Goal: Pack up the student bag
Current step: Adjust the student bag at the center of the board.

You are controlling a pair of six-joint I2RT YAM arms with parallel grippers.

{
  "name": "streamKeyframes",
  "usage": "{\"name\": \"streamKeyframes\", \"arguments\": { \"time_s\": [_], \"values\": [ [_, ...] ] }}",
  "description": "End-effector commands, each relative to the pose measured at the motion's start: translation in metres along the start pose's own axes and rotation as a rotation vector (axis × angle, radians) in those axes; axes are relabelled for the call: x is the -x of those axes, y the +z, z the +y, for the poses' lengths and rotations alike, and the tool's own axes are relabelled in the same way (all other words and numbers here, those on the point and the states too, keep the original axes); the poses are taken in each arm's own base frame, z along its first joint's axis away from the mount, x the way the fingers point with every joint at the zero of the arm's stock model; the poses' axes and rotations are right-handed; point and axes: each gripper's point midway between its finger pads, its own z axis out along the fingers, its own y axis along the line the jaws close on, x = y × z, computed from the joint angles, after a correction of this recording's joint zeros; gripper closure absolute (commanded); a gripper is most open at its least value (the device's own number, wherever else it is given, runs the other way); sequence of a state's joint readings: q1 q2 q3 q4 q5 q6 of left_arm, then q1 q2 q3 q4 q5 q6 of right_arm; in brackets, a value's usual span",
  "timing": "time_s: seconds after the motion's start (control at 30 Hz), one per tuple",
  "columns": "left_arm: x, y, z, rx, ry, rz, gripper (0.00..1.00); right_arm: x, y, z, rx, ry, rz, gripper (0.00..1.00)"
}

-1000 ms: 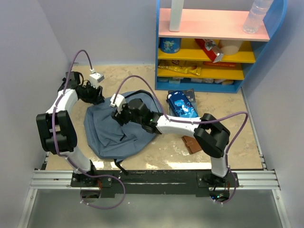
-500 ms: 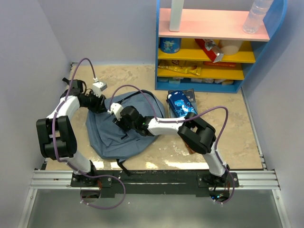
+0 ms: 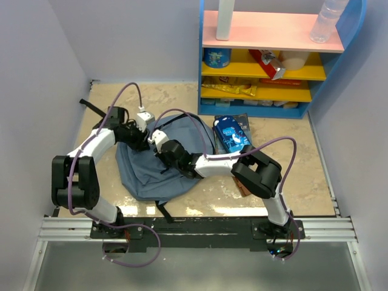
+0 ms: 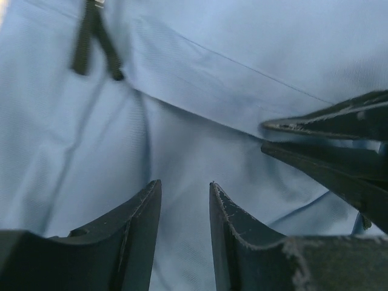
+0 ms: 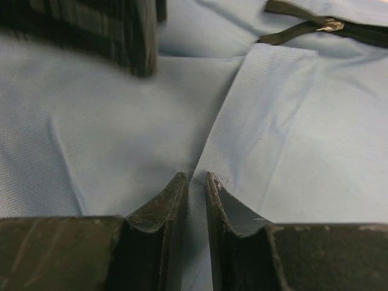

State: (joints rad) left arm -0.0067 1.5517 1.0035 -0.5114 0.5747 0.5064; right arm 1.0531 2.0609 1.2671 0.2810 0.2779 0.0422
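The student bag (image 3: 151,176), slate-blue and soft, lies flattened on the table left of centre. Both grippers meet over its middle. My left gripper (image 3: 143,141) rests on the fabric (image 4: 182,121); in the left wrist view its jaws (image 4: 185,185) stand apart with smooth cloth showing across the gap. My right gripper (image 3: 159,146) is just to its right. In the right wrist view the right gripper (image 5: 196,176) has its jaws drawn nearly together on a raised fold of the bag's fabric (image 5: 254,109). A black zipper pull (image 5: 327,24) lies beyond.
A blue, yellow and pink shelf (image 3: 273,60) with snacks and a bottle (image 3: 327,21) stands at the back right. A blue packet on a dark book (image 3: 232,133) lies right of the bag. A brown item (image 3: 244,183) sits under the right arm. A black strap (image 3: 91,108) trails far left.
The left gripper moved right and nearer, over the bag's middle. The right gripper slid slightly right and closed on a fabric fold. The bag shifted slightly right.
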Motion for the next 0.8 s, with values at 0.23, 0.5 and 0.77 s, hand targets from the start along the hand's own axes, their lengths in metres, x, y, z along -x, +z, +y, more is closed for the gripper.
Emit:
{"name": "streamKeyframes", "arguments": {
  "time_s": [0.23,0.5,0.77],
  "values": [
    [-0.039,0.013,0.01,0.118,0.046,0.113,0.61,0.034,-0.021,-0.056,-0.167,0.048,-0.084,0.82],
    [-0.045,0.015,0.012,0.125,0.047,0.116,0.62,0.023,-0.02,-0.059,-0.153,0.049,-0.062,0.77],
    [-0.046,0.01,0.016,0.15,0.068,0.125,0.68,0.011,-0.016,-0.056,-0.148,0.037,-0.011,0.82]
  ]
}}
